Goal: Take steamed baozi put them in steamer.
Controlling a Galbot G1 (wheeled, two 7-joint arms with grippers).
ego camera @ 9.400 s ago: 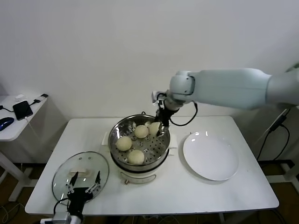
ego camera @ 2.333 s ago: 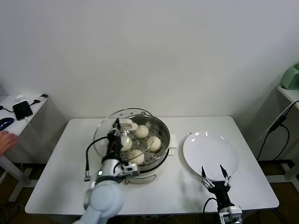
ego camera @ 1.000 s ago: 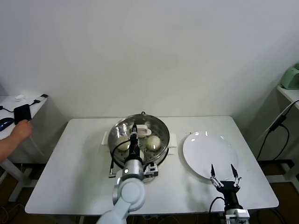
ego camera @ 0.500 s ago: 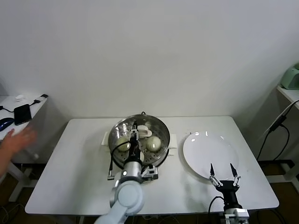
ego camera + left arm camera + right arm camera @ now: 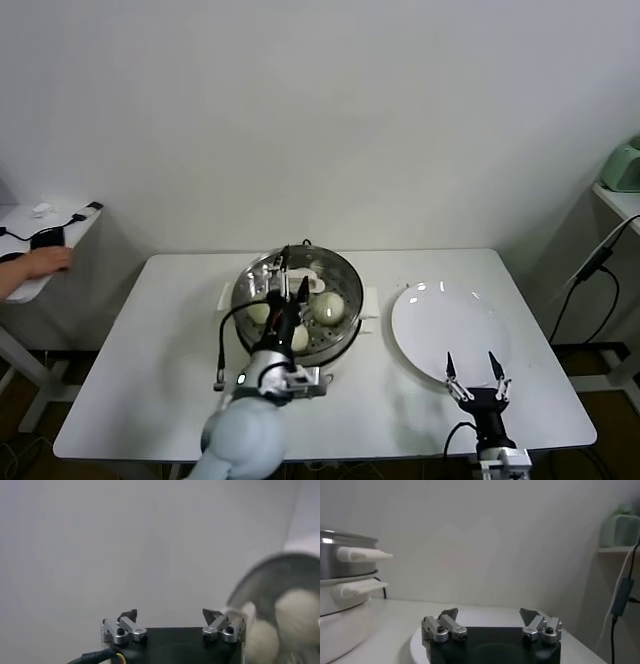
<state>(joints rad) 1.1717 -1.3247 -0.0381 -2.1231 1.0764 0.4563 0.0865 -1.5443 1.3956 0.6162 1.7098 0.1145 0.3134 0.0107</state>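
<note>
The steamer (image 5: pixel 297 300), a shiny steel pot on a white base, stands mid-table with a glass lid (image 5: pixel 330 272) lying on it. Through the lid show three steamed baozi (image 5: pixel 330 306), (image 5: pixel 260 313), (image 5: pixel 298 339). My left gripper (image 5: pixel 288 277) hangs open just above the lid's near side, with nothing between its fingers. In the left wrist view its gripper (image 5: pixel 169 613) is open, and the steamer (image 5: pixel 260 587) with baozi (image 5: pixel 295 611) lies off to one side. My right gripper (image 5: pixel 470 364) waits open over the near rim of the white plate (image 5: pixel 450 320); the right wrist view shows this gripper (image 5: pixel 488 612) empty.
The steamer (image 5: pixel 342 575) with its white side handles shows at the left edge of the right wrist view. A side table (image 5: pixel 45 235) stands left of the work table, and a person's hand (image 5: pixel 40 263) rests on it. A cable hangs at the right.
My left gripper has opened, let go of the lid's knob and risen. The right arm has moved from the steamer to the plate and come down lower. The person's hand has shifted at the side table.
</note>
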